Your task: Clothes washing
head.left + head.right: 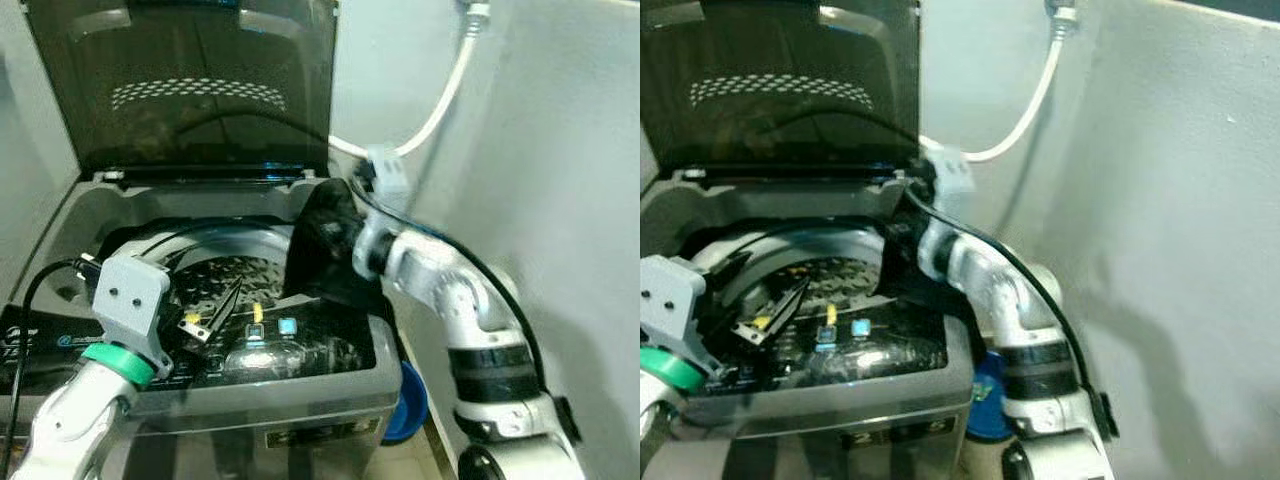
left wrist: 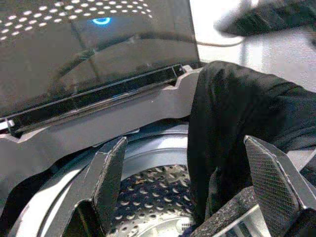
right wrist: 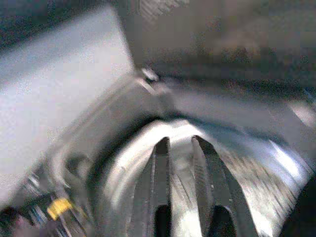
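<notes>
Draped over the right rim of the open washing machine, at centre frame in the left eye view, a black garment is seen beside the right gripper, nearer that arm. In the left wrist view, the left gripper is held wide, the garment hanging at right over the perforated drum. In the blurred right wrist view, the fingers are held narrow, nothing visibly gripped, above the drum; a grey wall crowds the upper left.

My washing machine is grey, its raised lid dark and smoky with a band of white dots. The drum is silver, speckled with holes. A black cloth drapes its rim.
</notes>
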Robot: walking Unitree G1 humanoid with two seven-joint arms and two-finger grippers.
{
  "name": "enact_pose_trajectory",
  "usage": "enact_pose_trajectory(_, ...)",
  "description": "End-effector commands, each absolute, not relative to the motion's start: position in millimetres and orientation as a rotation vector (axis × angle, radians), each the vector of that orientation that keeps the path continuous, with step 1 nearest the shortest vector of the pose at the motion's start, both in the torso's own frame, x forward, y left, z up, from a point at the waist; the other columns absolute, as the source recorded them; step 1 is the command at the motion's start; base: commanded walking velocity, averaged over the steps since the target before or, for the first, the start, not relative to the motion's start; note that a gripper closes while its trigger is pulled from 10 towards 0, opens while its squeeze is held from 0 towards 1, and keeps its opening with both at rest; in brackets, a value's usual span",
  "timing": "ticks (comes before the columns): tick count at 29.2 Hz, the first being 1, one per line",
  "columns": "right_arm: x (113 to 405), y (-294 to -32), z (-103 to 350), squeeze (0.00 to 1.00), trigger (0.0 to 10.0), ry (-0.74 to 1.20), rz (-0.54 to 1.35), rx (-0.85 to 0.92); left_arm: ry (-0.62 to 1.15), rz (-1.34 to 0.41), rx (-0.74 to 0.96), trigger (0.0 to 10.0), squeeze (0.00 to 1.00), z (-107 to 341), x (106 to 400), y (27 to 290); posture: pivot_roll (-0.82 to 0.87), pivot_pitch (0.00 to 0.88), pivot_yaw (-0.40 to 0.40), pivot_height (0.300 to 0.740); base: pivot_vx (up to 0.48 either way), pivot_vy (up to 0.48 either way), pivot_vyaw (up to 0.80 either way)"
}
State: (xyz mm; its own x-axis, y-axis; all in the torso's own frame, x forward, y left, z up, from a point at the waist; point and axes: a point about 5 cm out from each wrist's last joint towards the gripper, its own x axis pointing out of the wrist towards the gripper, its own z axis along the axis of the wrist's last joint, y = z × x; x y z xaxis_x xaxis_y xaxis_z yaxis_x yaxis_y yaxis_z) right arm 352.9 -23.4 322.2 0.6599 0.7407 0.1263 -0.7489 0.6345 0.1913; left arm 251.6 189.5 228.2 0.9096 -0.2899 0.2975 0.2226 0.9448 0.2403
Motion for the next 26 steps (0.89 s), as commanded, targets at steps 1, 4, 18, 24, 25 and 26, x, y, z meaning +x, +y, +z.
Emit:
enact_pose_trajectory(1,355,-13,334,0.00,0.0,-0.071,0.867,0.274,-0.336,-0.270,0.204,10.0,0.00,227,252,188,0.10,0.023,0.021,0.740,0.000,0.000,0.00)
enact_pose_trajectory(4,345,24,376,0.00,0.0,-0.171,0.969,0.350,-0.339,-0.274,0.202,10.0,0.00,227,253,186,0.11,0.014,0.010,0.740,0.000,0.000,0.00)
enact_pose_trajectory(18,366,10,354,1.00,10.0,-0.171,0.949,-0.102,-0.324,-0.257,0.215,10.0,0.00,222,250,185,0.11,0.012,-0.015,0.740,0.000,0.000,0.00)
enact_pose_trajectory(24,383,-44,329,1.00,10.0,-0.048,0.825,-0.061,-0.321,-0.261,0.212,10.0,0.00,222,250,187,0.10,0.013,-0.002,0.740,0.000,0.000,0.00)
enact_pose_trajectory(25,385,-52,325,1.00,10.0,-0.035,0.803,-0.052,-0.319,-0.264,0.209,10.0,0.00,221,250,187,0.10,0.013,-0.002,0.740,0.000,0.000,0.00)
enact_pose_trajectory(26,385,-52,325,1.00,10.0,-0.035,0.803,-0.052,-0.319,-0.264,0.209,10.0,0.00,221,250,187,0.10,0.013,-0.002,0.740,0.000,0.000,0.00)
